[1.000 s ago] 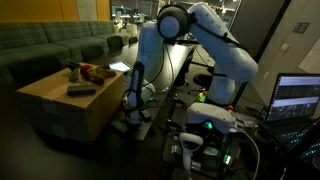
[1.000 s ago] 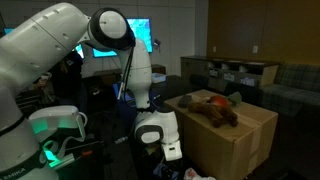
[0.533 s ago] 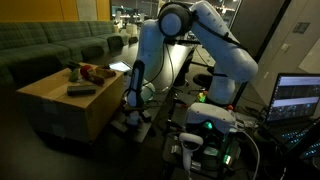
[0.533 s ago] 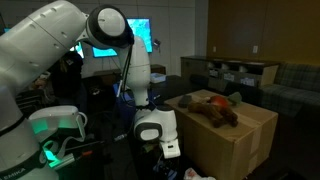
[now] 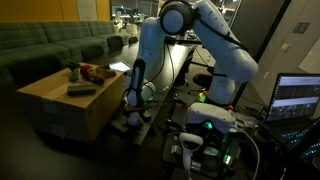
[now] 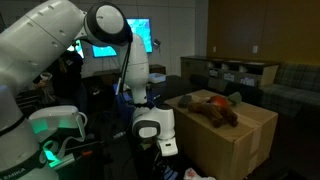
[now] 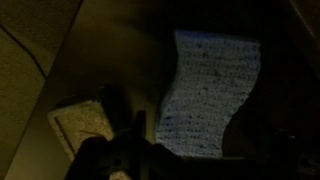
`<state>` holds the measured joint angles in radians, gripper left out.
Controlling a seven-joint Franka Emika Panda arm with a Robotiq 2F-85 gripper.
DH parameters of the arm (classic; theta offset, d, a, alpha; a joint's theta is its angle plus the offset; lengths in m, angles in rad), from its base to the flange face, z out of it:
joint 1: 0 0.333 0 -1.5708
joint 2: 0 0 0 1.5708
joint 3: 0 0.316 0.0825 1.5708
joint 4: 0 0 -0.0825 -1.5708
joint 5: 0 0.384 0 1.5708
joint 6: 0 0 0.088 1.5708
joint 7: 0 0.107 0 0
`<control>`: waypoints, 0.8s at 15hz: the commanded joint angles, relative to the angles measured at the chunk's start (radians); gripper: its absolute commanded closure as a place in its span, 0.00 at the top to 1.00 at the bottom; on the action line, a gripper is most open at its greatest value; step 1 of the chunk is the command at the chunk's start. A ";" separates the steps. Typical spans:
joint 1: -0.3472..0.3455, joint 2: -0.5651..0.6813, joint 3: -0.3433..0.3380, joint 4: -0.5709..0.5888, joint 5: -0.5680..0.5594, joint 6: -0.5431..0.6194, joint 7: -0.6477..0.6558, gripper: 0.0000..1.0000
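Wrist view: pale cloth (image 7: 212,95) below; hand (image 6: 164,149) released, low over desk (image 6: 245,135); probably best to descend straight and pinch the cloth's edge.

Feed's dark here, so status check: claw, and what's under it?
Claw open, nothing held, hanging low over the desk. Pale textured sheet lies beneath it. Tan cardboard box stands close alongside.

Wrist view dark, blurred; items (image 6: 212,108) on box (image 6: 245,145) indistinct.
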<state>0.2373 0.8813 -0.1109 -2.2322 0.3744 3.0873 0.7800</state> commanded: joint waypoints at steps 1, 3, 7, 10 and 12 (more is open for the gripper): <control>-0.008 -0.025 0.040 -0.022 0.006 0.017 -0.021 1.00; -0.011 -0.015 0.062 -0.018 0.010 0.024 -0.020 1.00; -0.022 -0.012 0.102 -0.032 0.016 0.042 -0.021 1.00; -0.016 -0.012 0.102 -0.051 0.020 0.057 -0.016 1.00; -0.010 -0.017 0.092 -0.070 0.027 0.089 -0.010 1.00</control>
<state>0.2304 0.8825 -0.0203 -2.2632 0.3754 3.1185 0.7789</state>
